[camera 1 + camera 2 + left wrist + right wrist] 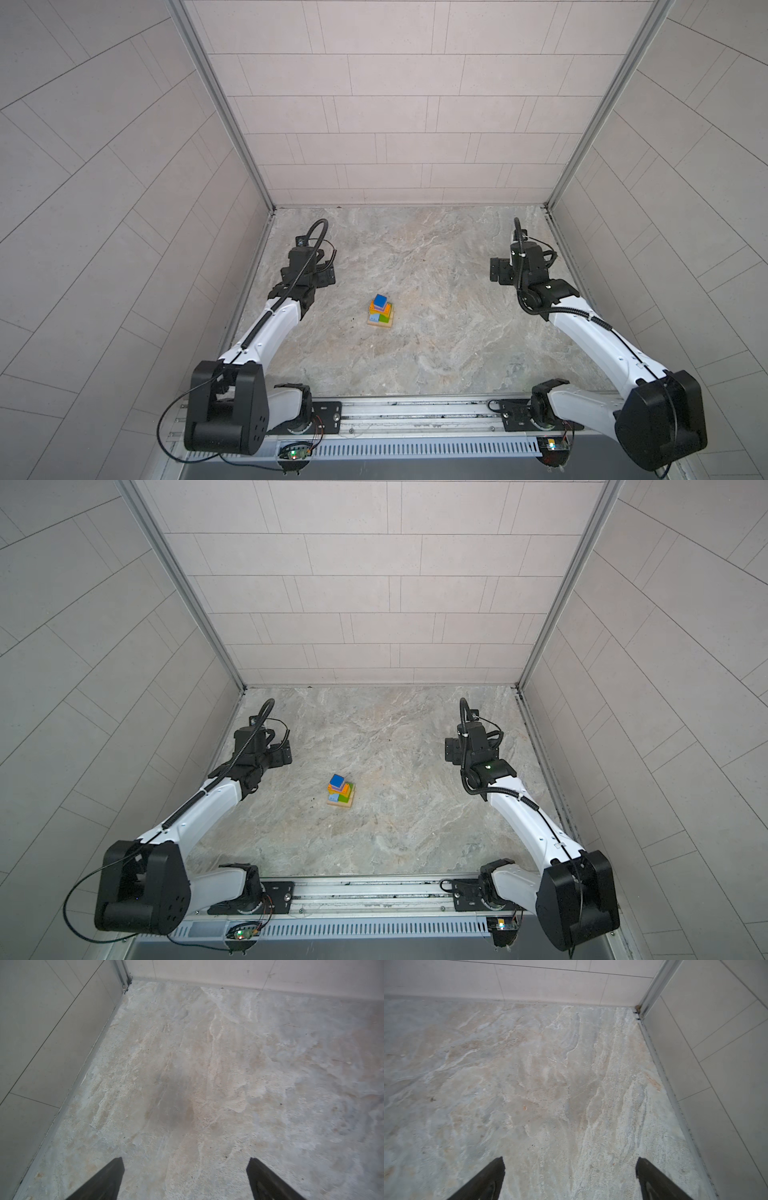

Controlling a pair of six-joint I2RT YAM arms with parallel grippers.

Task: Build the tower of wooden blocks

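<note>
The wood block tower (pixel 380 311) (pixel 340 789) stands in the middle of the marbled floor in both top views. A dark-blue cube tops it, with purple, orange and yellow blocks below, then light-blue and green bars on a tan base. My left gripper (pixel 309 268) (pixel 262 746) hovers well to the tower's left and farther back. In the left wrist view it (pixel 186 1165) is open over bare floor. My right gripper (pixel 513 268) (pixel 467 748) hovers far to the tower's right. The right wrist view shows it (pixel 570 1164) open and empty too. Neither wrist view shows the tower.
Tiled walls close the floor at the left (pixel 41 1043), the right (pixel 716 1064) and the back (pixel 407 124). A metal rail (pixel 415 411) carrying both arm bases runs along the front edge. The left gripper faces the back left corner, the right one the back right corner.
</note>
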